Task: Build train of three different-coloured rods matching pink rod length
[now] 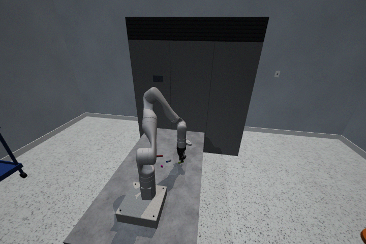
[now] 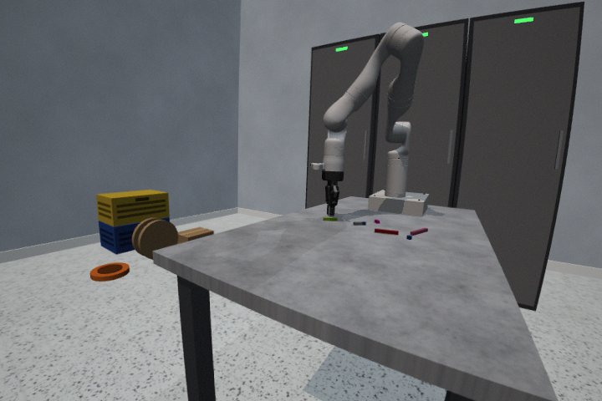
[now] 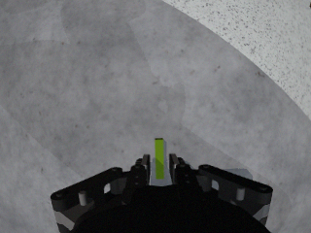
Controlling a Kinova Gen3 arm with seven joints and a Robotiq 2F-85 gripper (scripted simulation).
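My gripper points down, partly open, with its fingertips low on either side of the lime rod. The wrist view shows a narrow gap on each side of this rod, which lies flat. A grey rod and a blue rod lie end to end, seemingly touching, apart from the lime rod. The pink rod lies farther right in the exterior view, hidden behind the arm in the top view.
A magenta rod lies near the grey and blue pair. A red rod lies apart from them. A second blue rod is near the pink rod's end. The table edge curves across the wrist view's upper right.
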